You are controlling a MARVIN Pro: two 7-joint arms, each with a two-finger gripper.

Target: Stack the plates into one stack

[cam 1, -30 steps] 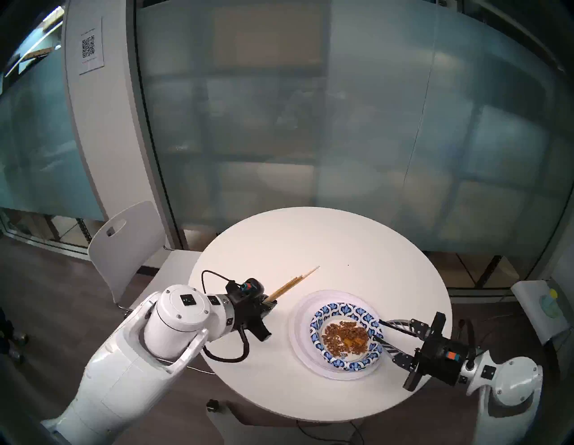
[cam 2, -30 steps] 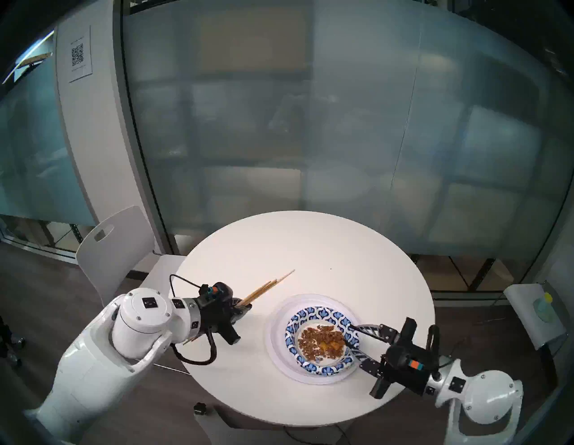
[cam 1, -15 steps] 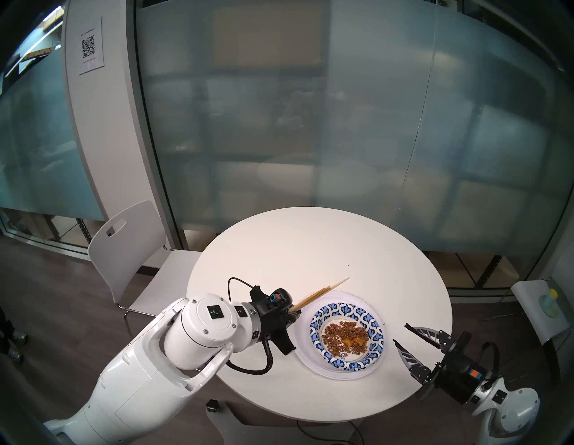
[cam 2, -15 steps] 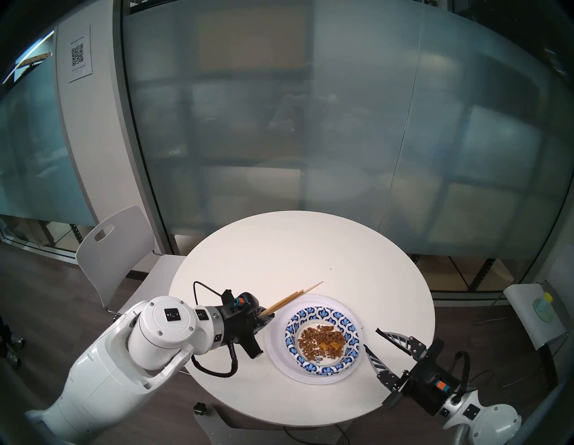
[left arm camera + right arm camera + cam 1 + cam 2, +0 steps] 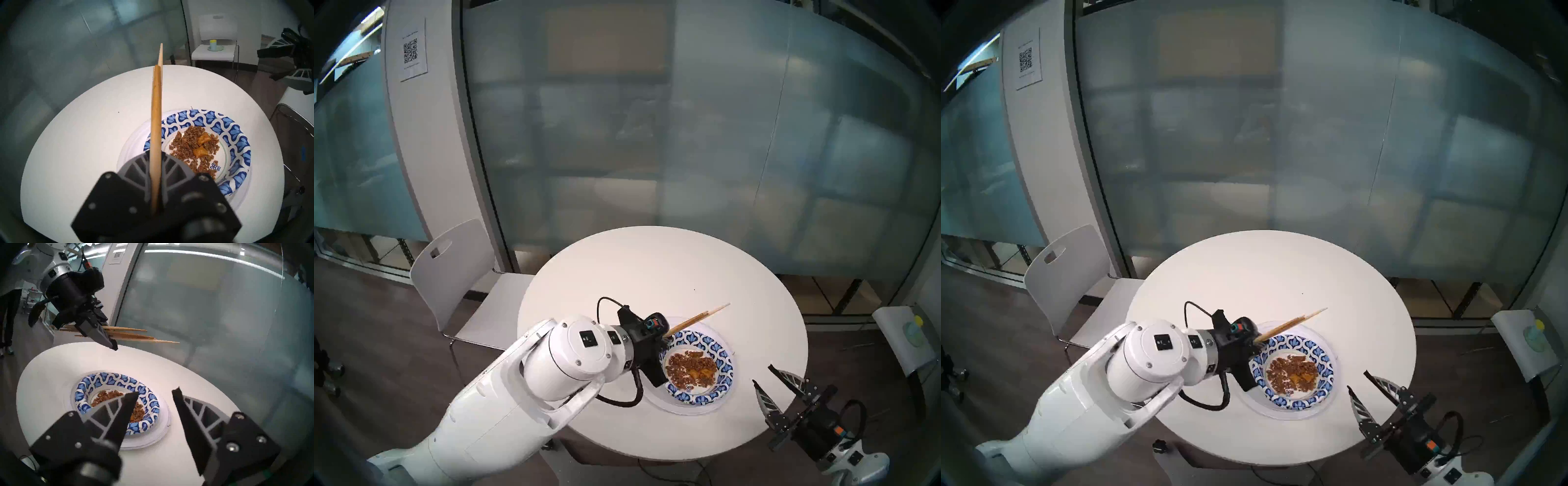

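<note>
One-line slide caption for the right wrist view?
Open right gripper near the stacked plates holding food scraps; left gripper carries chopsticks above the table.

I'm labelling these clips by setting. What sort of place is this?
Probably an office meeting or break room: a round white table, frosted glass partition walls, and a white chair beside it.

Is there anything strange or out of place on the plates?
Yes. The patterned plate on top of the stack still holds brown food crumbs, and the left claw grips a bundle of chopsticks above it.
</note>
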